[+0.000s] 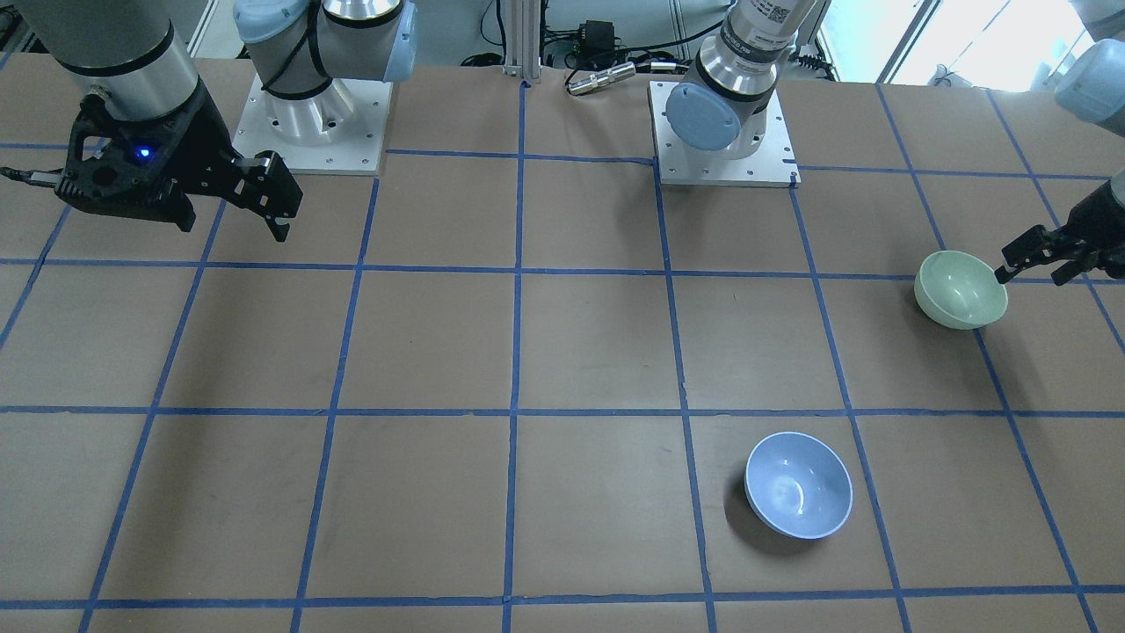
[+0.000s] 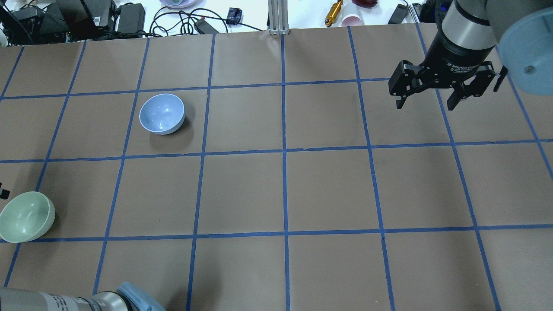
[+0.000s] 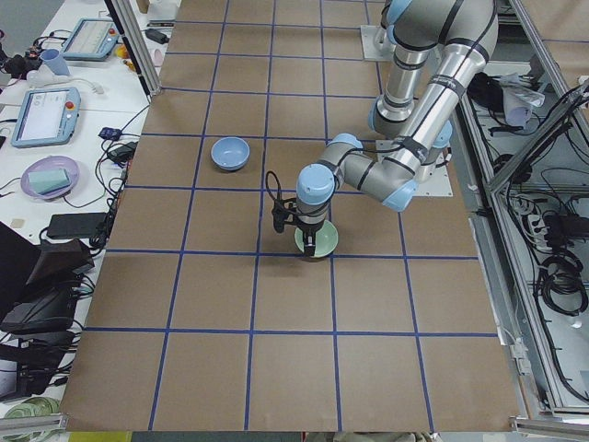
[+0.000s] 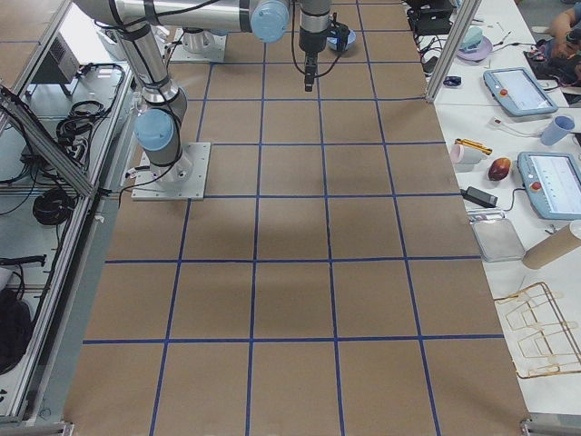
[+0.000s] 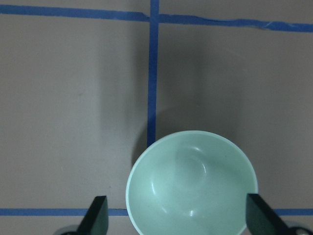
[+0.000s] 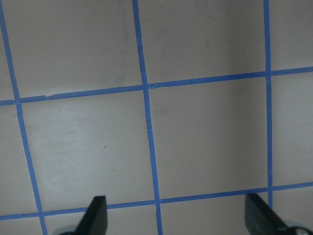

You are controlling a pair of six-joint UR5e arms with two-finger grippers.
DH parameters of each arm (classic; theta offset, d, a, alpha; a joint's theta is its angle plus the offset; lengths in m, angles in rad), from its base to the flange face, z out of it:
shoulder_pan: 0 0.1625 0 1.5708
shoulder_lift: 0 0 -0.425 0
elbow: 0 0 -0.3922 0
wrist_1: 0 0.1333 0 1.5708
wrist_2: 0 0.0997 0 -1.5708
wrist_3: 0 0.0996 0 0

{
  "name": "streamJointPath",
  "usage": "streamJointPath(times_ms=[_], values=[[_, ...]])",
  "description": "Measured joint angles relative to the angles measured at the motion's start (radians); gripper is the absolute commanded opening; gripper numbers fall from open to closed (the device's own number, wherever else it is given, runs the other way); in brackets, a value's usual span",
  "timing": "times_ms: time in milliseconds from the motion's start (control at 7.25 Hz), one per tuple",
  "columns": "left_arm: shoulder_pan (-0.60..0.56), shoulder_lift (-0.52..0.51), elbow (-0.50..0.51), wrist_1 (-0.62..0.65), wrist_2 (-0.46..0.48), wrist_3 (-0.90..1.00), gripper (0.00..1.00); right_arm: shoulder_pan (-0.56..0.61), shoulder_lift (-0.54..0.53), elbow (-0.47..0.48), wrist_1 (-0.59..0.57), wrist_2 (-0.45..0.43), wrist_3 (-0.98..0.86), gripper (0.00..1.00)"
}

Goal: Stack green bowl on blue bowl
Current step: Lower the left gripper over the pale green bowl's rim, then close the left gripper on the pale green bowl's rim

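Note:
The green bowl (image 1: 961, 289) stands upright well in from the table's edge on my left side; it also shows in the overhead view (image 2: 27, 216) and the exterior left view (image 3: 319, 242). My left gripper (image 5: 176, 201) is open and empty, hovering over the bowl, which lies between its two fingers (image 5: 97, 215) in the wrist view. The blue bowl (image 1: 798, 484) stands upright and empty about one grid square further out (image 2: 162, 113). My right gripper (image 2: 425, 106) is open and empty, held high over bare table on the other side (image 1: 233, 227).
The brown table carries a grid of blue tape lines (image 2: 284, 151). The two arm bases (image 1: 312, 123) (image 1: 725, 132) stand at the robot's edge. Cables, power supplies and a metal post (image 2: 278, 17) lie beyond the far edge.

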Motion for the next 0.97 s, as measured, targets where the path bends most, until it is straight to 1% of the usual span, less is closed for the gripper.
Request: streamJointPath(times_ms=[138, 414, 966], values=[[0.024, -0.036, -0.001, 0.008, -0.020, 0.035, 1.00, 0.000, 0.000, 0.000, 0.000, 0.000, 0.000, 1.00], [0.047, -0.092, -0.002, 0.012, -0.029, 0.075, 1.00, 0.000, 0.000, 0.000, 0.000, 0.000, 0.000, 1.00], [0.056, -0.136, -0.010, 0.012, -0.025, 0.098, 1.00, 0.000, 0.000, 0.000, 0.000, 0.000, 0.000, 1.00]])
